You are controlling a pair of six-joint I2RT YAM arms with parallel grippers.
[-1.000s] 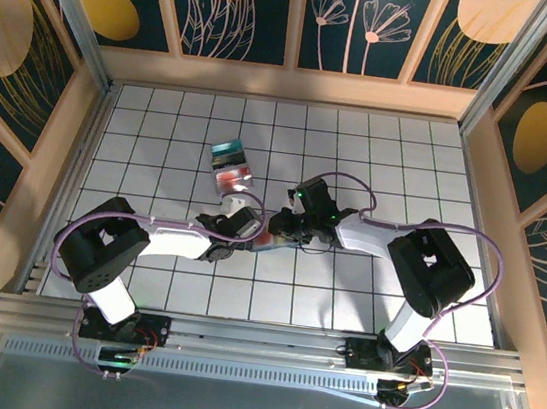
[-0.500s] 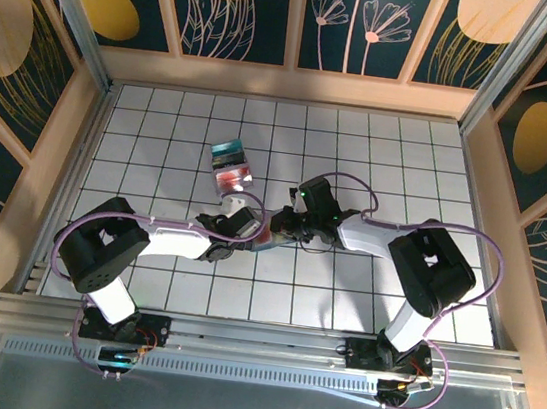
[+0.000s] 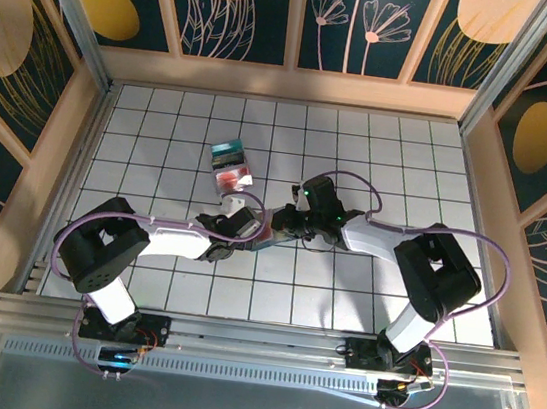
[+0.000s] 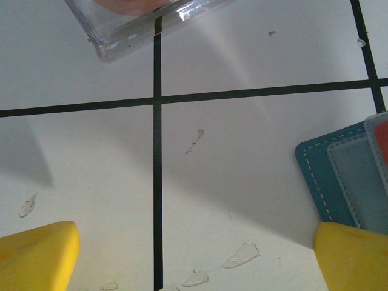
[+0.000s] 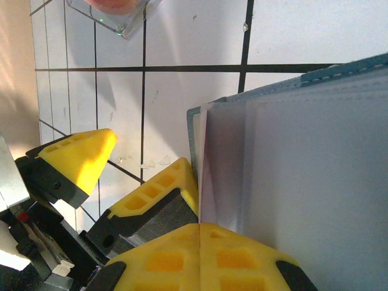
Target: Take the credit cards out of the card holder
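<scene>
The card holder (image 3: 267, 236) lies open between my two grippers, teal outside and pale blue-grey inside (image 5: 303, 170). My right gripper (image 5: 200, 233) is shut, its tips pinched on a thin pale leaf at the holder's near edge. In the top view the right gripper (image 3: 281, 226) sits just right of the left gripper (image 3: 254, 225). My left gripper (image 4: 197, 257) is open over bare tile, with the holder's corner (image 4: 339, 176) by its right finger. A red card edge (image 4: 382, 139) shows in the holder. A teal credit card (image 3: 227, 147) and a dark and red one (image 3: 232, 163) lie farther back.
A clear plastic piece with pink in it (image 4: 139, 18) lies just beyond the left gripper, next to the loose cards (image 3: 238, 178). Wooden walls (image 3: 67, 167) ring the white tiled floor. Open tiles stretch to the right and back (image 3: 410, 162).
My right wrist has shifted slightly to the right and back, staying at the holder. The left arm and the loose cards have not moved.
</scene>
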